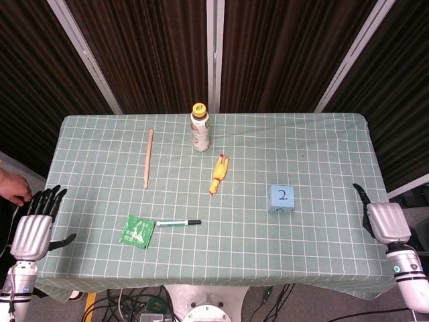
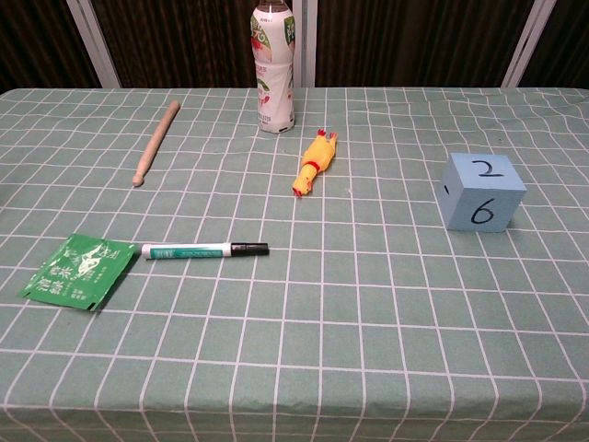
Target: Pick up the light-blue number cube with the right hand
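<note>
On the checked green tablecloth [image 1: 322, 141] there is one of each kind of thing. One light-blue number cube [image 1: 281, 198] with a 2 on top. One yellow rubber chicken [image 1: 218, 174]. One drink bottle [image 1: 200, 127] with a yellow cap. One wooden stick [image 1: 148, 158]. One marker pen [image 1: 177, 223]. One green packet [image 1: 137, 231]. Two robot hands: one left hand [image 1: 35, 227] and one right hand [image 1: 384, 219].
</note>
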Controlling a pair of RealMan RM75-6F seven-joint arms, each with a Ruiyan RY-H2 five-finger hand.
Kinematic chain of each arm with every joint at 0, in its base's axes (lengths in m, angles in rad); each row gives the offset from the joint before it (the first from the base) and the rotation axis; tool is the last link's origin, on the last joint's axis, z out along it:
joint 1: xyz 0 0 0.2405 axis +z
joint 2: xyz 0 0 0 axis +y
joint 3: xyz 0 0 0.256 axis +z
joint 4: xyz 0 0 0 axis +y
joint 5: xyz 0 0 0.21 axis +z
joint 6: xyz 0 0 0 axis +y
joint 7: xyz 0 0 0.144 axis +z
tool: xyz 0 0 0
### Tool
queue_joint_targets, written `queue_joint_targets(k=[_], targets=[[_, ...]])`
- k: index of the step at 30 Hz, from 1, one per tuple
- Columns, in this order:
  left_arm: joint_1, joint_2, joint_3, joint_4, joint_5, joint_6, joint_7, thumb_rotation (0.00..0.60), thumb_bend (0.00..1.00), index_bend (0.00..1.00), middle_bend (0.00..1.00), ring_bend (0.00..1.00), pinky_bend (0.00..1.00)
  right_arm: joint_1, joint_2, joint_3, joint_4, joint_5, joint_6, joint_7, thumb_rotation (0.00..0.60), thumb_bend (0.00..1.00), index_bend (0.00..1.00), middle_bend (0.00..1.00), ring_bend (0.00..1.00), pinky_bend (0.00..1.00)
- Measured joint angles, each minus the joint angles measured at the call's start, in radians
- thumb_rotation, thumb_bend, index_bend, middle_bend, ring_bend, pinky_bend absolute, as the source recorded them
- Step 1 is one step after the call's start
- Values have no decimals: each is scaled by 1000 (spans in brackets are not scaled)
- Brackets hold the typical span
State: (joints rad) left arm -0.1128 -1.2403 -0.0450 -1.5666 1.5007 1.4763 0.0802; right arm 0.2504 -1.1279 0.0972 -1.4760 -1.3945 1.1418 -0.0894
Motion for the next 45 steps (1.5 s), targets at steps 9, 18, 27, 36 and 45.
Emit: queue_joint_targets(k=[9, 18, 27, 36, 45], targets=[[1, 3, 2, 23, -2, -2, -32, 600, 64, 28, 0, 0, 0, 150, 77, 8, -158, 129, -303, -38, 600, 1000, 155, 972, 847, 746], [4, 19, 1, 27, -5, 1, -48, 600, 64, 28, 0, 0, 0, 309, 68, 22, -209, 316, -463, -111, 600, 1000, 155, 973, 847, 746], [6, 27, -2, 38, -9, 2, -70, 600, 64, 28, 0, 0, 0, 416, 47, 7, -223, 447, -507, -191, 600, 1000, 173, 973, 847, 746], [8, 25, -3, 56, -8, 7, -94, 600, 64, 28, 0, 0, 0, 516, 28, -13, -253, 564, -489, -287, 600, 1000, 173, 976, 847, 746], [19, 34, -2, 70, -11, 20, -120, 600, 64, 28, 0, 0, 0, 664, -7, -40, -259, 737, -478, -398, 600, 1000, 174, 980, 847, 746]])
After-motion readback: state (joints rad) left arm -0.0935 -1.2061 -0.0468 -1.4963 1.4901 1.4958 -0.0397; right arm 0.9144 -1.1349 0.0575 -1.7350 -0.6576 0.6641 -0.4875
